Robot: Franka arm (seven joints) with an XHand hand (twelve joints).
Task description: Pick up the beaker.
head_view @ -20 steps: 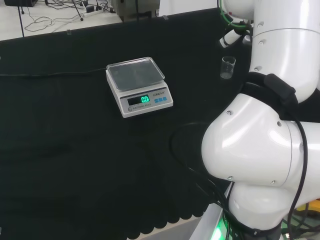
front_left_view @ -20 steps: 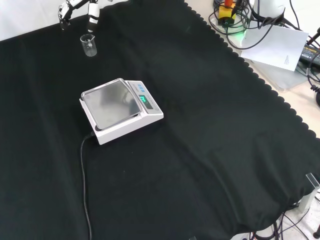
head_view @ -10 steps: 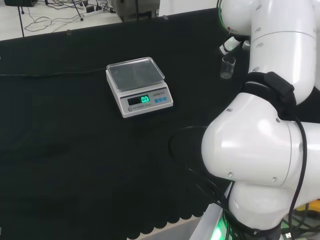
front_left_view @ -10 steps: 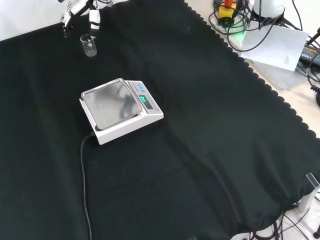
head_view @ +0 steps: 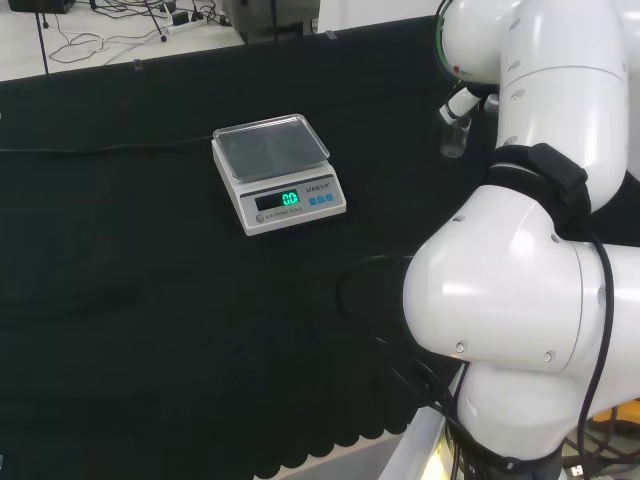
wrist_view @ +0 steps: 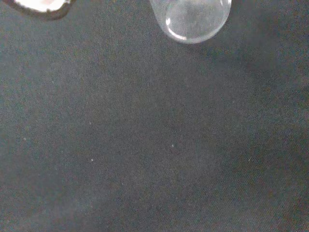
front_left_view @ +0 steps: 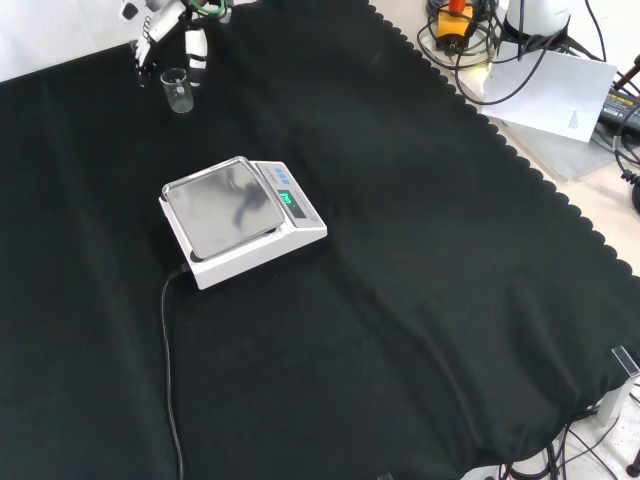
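Note:
A small clear beaker point(front_left_view: 177, 90) stands upright on the black cloth, far back at the left in the front view. In the head view the beaker point(head_view: 452, 138) is beside the arm's white links. The hand point(front_left_view: 195, 45) comes down from the view's top in the front view, its fingers straight and spread, one on each side of the beaker's rim. I cannot tell whether they touch the glass. One finger point(head_view: 460, 102) shows just above the beaker in the head view. The beaker's round base point(wrist_view: 190, 19) is close in the wrist view, with a blurred fingertip point(wrist_view: 36, 5) nearby.
A white scale point(front_left_view: 235, 215) with a lit green display sits mid-cloth, its cable point(front_left_view: 168, 350) running toward the front edge. Paper point(front_left_view: 560, 95) and cables lie off the cloth at the front view's right. The arm's big links point(head_view: 520, 300) stand at the head view's right.
The hand has come down and nearer to the beaker; its fingers now flank the rim instead of hovering above and behind it. The beaker and scale have not moved.

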